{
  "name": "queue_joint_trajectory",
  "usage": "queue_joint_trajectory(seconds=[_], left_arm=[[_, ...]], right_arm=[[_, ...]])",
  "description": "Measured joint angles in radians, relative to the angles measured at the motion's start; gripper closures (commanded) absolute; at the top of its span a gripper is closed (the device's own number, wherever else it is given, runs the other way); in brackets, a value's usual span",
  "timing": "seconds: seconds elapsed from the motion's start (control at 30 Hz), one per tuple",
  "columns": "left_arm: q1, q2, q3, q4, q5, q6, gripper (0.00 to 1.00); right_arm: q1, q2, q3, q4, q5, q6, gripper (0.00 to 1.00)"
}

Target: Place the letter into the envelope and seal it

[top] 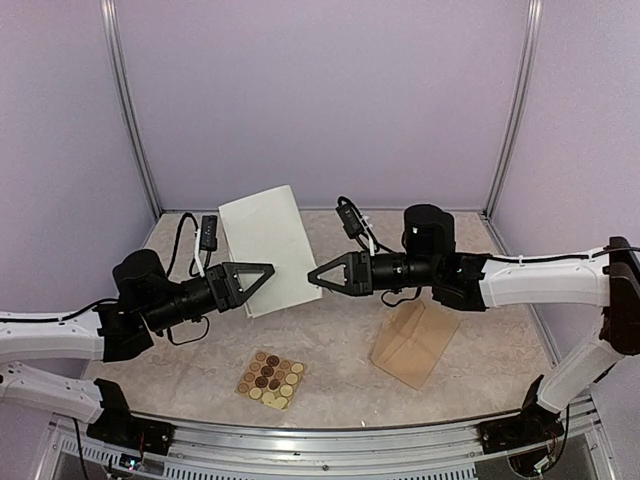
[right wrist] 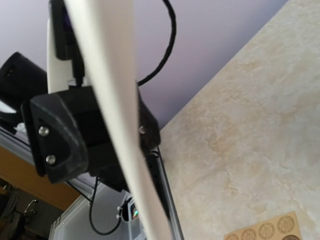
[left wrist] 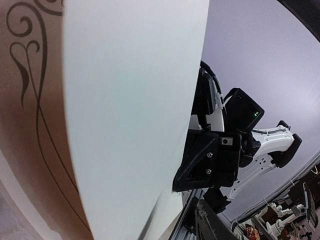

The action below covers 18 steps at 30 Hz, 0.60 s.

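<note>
The letter (top: pixel 268 248) hangs in the air between both arms, plain white back up and tilted toward the back wall. My right gripper (top: pixel 312 275) is shut on its right edge; in the right wrist view the sheet (right wrist: pixel 117 125) runs edge-on through the picture. My left gripper (top: pixel 268 270) is at the sheet's lower left edge. In the left wrist view the letter (left wrist: pixel 130 110) fills over half the picture with its ornate border at the left, and one of that gripper's fingers (left wrist: pixel 235 222) stands off the paper with a gap. The tan envelope (top: pixel 413 343) lies flat on the table at the right, under the right arm.
A small tan sheet of round stickers (top: pixel 271 376) lies near the front middle of the table, its corner also at the bottom of the right wrist view (right wrist: pixel 265 231). Purple walls close in the back and sides. A metal rail (top: pixel 330 440) runs along the near edge.
</note>
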Motion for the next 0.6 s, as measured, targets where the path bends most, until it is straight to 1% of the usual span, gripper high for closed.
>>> queue_joint_trajectory(seconds=[0.23,0.33,0.4,0.53,0.6], left_arm=[[0.0,0.039,0.0,0.0,0.0,-0.006,0.62],[0.0,0.053,0.0,0.0,-0.001,-0.008,0.65],[0.0,0.061,0.0,0.0,-0.003,-0.008,0.69],[-0.001,0.069,0.0,0.0,-0.006,-0.009,0.84],[-0.002,0.069,0.0,0.0,-0.012,-0.01,0.85]], right_arm=[[0.003,0.006,0.011,-0.012,0.016,-0.002,1.0],[0.005,0.011,0.011,-0.012,0.017,0.002,1.0],[0.006,0.016,0.011,-0.011,0.022,0.006,1.0],[0.006,0.027,0.011,-0.01,0.027,0.013,1.0],[0.006,0.027,0.011,-0.01,0.03,0.014,1.0]])
